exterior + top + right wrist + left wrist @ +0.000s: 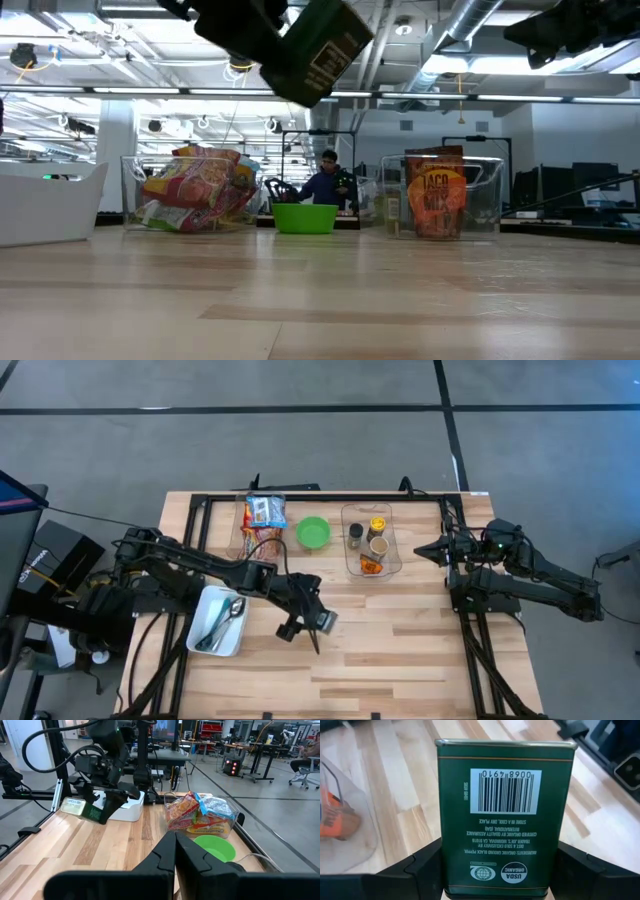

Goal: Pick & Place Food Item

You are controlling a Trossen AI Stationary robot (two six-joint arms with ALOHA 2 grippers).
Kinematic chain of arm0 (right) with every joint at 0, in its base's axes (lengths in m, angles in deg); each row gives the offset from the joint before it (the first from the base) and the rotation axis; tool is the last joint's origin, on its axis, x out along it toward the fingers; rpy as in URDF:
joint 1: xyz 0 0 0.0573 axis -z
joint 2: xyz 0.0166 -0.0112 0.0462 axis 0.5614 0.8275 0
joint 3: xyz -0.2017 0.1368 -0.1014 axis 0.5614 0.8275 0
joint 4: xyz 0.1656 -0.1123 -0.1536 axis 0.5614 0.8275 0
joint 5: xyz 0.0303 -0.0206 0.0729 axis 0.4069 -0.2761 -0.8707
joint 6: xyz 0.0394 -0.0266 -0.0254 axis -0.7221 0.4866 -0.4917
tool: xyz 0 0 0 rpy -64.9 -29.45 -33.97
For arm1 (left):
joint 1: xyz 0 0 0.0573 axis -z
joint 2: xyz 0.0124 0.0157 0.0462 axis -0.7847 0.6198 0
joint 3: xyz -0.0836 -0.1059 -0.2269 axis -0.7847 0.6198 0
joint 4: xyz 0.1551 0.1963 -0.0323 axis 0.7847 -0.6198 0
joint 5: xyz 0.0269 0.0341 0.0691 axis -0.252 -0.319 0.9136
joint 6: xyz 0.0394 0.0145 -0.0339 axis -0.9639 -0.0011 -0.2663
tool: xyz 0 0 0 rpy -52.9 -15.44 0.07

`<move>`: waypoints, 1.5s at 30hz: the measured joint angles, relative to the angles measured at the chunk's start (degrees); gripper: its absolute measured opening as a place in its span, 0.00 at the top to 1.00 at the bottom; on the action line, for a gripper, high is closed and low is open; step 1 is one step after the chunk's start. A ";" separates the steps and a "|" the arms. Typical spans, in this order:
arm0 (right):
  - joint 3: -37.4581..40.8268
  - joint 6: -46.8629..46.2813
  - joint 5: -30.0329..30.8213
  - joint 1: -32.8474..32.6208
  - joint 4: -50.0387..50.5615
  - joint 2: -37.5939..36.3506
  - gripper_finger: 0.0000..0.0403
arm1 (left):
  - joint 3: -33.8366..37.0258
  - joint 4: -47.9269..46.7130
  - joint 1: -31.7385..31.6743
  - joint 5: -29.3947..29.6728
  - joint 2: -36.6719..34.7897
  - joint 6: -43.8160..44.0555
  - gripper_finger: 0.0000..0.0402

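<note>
My left gripper (308, 622) is over the table's middle, shut on a dark green rectangular spice tin (505, 815) with a white barcode label. The low view shows the tin (320, 48) high above the table, and it also shows in the right wrist view (91, 810). My right gripper (420, 548) waits shut and empty at the table's right side, next to a clear bin (371, 540). A green bowl (313, 532) stands on the table at the far middle. My left gripper pinches the tin's two narrow sides (444, 865) between its two fingers (422, 870), at the end nearest the wrist. The barcode face is turned to the wrist camera. The tin is lifted clear of the table and tilted, pointing out past the fingertips.
A clear bin of snack bags (262, 520) stands left of the green bowl. The clear bin right of it holds jars and an orange packet. A white bin (220, 622) with a spoon sits at the left. A person (325, 180) sits in the room beyond the table.
</note>
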 joint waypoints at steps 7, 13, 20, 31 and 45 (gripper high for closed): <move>0.00 0.01 0.00 -0.01 0.00 0.00 1.00 | 0.00 3.81 -1.35 0.24 0.00 5.92 0.32; 0.00 0.00 0.00 0.00 0.00 0.00 1.00 | 0.00 4.69 -2.38 0.30 0.00 8.22 0.32; 0.00 0.00 0.00 0.00 0.00 0.00 1.00 | 0.02 5.08 -3.29 0.34 0.00 10.68 0.32; 0.00 0.00 0.00 0.00 0.00 0.00 1.00 | 0.02 6.25 -3.22 0.22 0.00 10.13 0.33; 0.00 0.00 0.00 0.00 0.00 0.00 1.00 | 0.04 4.59 -3.11 0.22 0.00 8.89 0.33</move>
